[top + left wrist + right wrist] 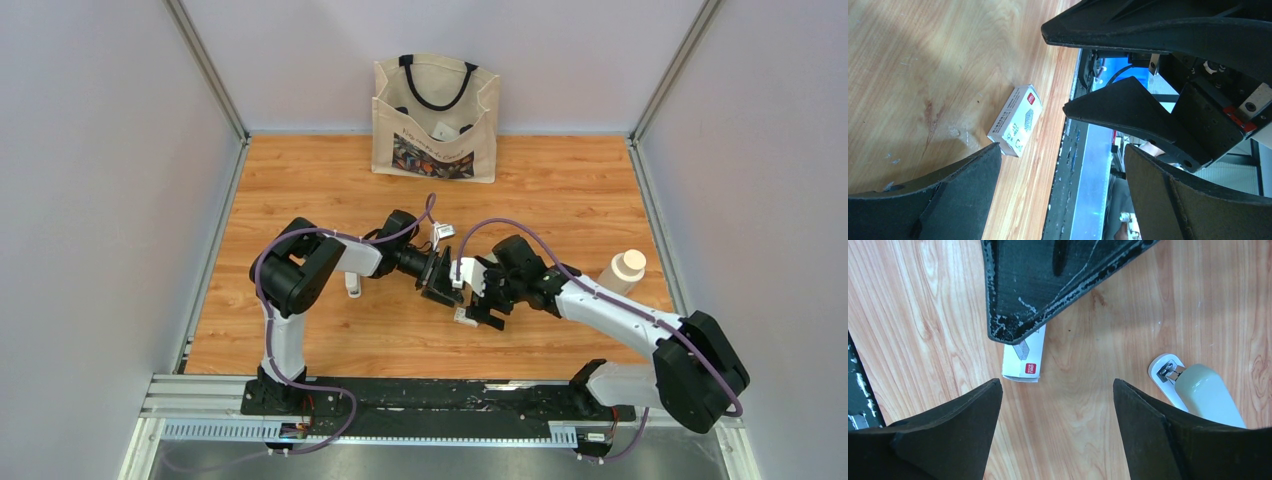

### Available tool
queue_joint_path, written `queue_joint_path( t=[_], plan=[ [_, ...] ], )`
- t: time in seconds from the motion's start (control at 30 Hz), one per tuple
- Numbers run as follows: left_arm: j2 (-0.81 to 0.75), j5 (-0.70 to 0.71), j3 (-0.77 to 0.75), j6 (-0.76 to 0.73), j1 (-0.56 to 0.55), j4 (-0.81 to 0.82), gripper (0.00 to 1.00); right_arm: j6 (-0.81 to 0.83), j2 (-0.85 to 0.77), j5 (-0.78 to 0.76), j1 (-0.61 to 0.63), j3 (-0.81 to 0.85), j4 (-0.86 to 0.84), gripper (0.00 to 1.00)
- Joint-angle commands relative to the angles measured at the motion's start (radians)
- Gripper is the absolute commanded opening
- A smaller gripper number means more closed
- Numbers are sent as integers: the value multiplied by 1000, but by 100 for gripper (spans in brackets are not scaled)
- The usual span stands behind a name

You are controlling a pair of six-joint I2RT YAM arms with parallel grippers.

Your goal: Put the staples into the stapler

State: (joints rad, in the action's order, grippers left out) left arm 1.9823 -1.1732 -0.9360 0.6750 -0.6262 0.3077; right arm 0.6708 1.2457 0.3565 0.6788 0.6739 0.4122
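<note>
Looks like a robot lab cell: grey partition walls (90, 200), alu mounting rail (200, 405), wood-grain table (580, 190).

The small white box (1023, 360) bears a red tag with white letters, too blurred to read for sure. Grey print runs along its side, unreadable. The tote bag (435, 120), far centre, carries 1 dark line of writing, too small to read.

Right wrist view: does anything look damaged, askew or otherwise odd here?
Only wear: a finger of the left hand, over the staple box, has whitish scuffs along its edge. Both it and the right hand are open, crowded over the box. The stapler lies apart.
</note>
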Motion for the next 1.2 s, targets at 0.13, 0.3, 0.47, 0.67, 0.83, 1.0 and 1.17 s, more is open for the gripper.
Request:
queue_joint_path(
  t=[0.13, 0.3, 0.47, 0.67, 0.83, 1.0, 1.17],
  plan=[
    [3, -25, -17, -5, -15, 41, 99, 58, 18, -7, -15, 23, 63, 85],
    [7, -23, -17, -6, -21, 39, 99, 61, 27, -8, -16, 12, 50, 86],
    [13, -19, -17, -35, -24, 5, 99, 55, 49, -5, -16, 6, 31, 85],
    [21, -11, -35, -123, -24, -108, 100, 65, 37, -24, -15, -28, -19, 88],
    [33, 0, -43, -138, -24, -134, 99, 47, 50, -57, -16, -37, -68, 88],
    [38, 1, -46, -120, -30, -122, 100, 24, 66, -64, -15, -36, -90, 88],
    [36, -2, -46, -101, -44, -107, 100, 18, 81, -44, -13, -28, -78, 87]
  ],
)
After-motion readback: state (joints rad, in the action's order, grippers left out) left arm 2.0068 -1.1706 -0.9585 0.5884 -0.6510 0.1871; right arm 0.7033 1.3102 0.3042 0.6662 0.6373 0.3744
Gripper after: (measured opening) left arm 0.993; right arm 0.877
